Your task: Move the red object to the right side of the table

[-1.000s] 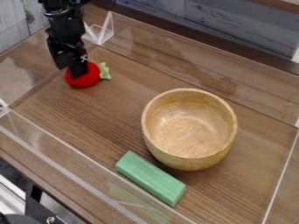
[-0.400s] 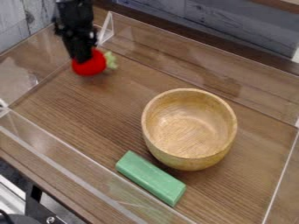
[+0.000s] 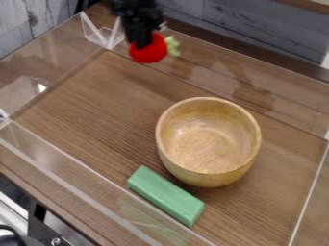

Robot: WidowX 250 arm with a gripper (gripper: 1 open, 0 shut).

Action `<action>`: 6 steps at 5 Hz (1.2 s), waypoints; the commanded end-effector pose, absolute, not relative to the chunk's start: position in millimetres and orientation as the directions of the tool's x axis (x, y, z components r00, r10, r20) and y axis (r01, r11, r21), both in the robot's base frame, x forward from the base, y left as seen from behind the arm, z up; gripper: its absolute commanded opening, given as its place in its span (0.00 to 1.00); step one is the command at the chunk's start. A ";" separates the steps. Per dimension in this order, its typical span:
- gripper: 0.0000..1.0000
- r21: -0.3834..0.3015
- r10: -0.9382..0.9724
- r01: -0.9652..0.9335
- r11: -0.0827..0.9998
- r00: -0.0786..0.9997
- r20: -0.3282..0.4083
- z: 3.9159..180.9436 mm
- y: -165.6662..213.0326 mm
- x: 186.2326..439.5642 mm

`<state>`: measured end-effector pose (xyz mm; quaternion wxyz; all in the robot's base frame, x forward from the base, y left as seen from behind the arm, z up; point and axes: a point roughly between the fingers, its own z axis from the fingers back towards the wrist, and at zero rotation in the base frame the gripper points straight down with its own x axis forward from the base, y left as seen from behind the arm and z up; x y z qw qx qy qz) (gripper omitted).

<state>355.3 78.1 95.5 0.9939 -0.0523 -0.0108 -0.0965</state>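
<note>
The red object (image 3: 152,50) is a small bright-red ball with a green leafy tip on its right. It hangs above the far part of the table (image 3: 90,115), lifted off the wood. My black gripper (image 3: 144,40) comes down from the top edge and is shut on the red object's upper left side. The arm above the gripper is cut off by the frame.
A round wooden bowl (image 3: 209,140) stands right of centre. A flat green block (image 3: 164,195) lies in front of it near the front wall. Low clear acrylic walls (image 3: 52,183) edge the tabletop. A grey wall runs behind.
The gripper closed on the red object at the far left, lifted it off the table, and has carried it to the right along the far side.
</note>
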 end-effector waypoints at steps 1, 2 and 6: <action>0.00 -0.083 -0.236 0.242 0.967 0.968 0.081 106.3 39.5 374.0; 0.00 -0.084 -0.273 0.279 0.957 0.959 0.076 97.9 17.2 376.4; 0.00 -0.094 -0.120 0.122 0.988 0.992 0.026 92.5 5.5 375.4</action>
